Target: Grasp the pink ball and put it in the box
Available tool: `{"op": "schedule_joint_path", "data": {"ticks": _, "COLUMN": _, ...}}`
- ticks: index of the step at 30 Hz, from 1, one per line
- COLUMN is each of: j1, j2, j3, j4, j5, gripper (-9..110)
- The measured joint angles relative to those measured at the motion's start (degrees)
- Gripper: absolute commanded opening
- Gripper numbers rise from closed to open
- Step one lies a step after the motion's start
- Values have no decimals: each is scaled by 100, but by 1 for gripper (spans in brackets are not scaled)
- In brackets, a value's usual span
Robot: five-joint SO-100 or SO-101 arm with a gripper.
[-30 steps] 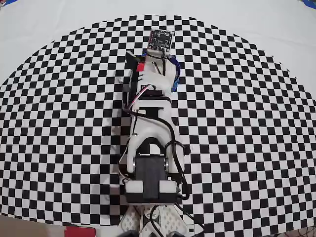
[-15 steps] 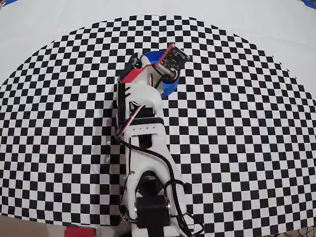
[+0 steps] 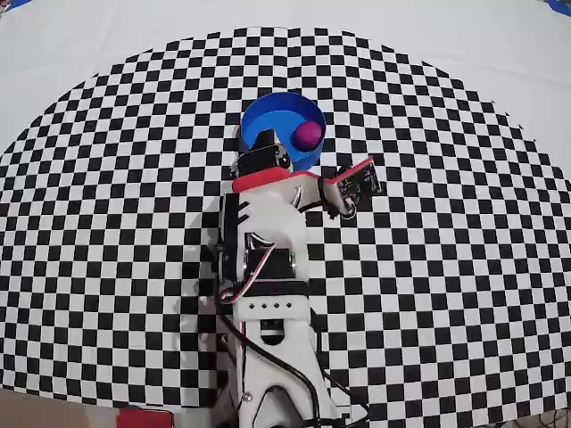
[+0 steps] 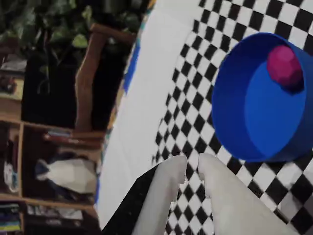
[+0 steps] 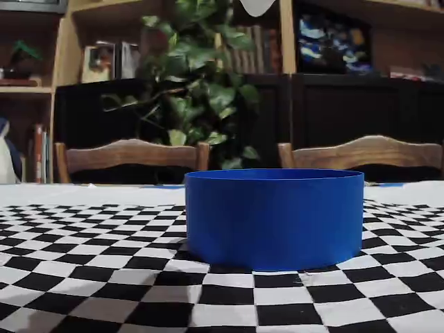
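Note:
The pink ball (image 3: pixel 309 134) lies inside the blue box (image 3: pixel 268 120), against its right wall in the overhead view. In the wrist view the pink ball (image 4: pixel 283 66) rests on the floor of the box (image 4: pixel 230 103) near the far rim. My gripper (image 3: pixel 261 153) hangs over the box's near rim, apart from the ball. Seen from the wrist, the gripper (image 4: pixel 192 160) has its white fingers (image 4: pixel 168 191) almost touching, with nothing between them. In the fixed view the box (image 5: pixel 274 218) stands in the middle and its wall hides the ball.
A black-and-white checkered mat (image 3: pixel 446 267) covers the table, with plain white cloth (image 3: pixel 500 45) beyond it. Chairs (image 5: pixel 128 156), a plant (image 5: pixel 194 83) and shelves stand behind the table.
The arm has drawn back toward its base. The box and the pink ball inside it, covered by the gripper before, now show, all but part of the box's near rim.

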Motion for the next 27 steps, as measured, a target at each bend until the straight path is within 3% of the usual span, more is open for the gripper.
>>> {"op": "schedule_joint_path", "data": {"ticks": 17, "j1": 26, "j2": 2109, "j3": 1591, "j4": 1494, "j5": 1072, "gripper": 0}}
{"op": "schedule_joint_path", "data": {"ticks": 27, "j1": 26, "j2": 2725, "j3": 1626, "j4": 2751, "j5": 1626, "gripper": 0}}
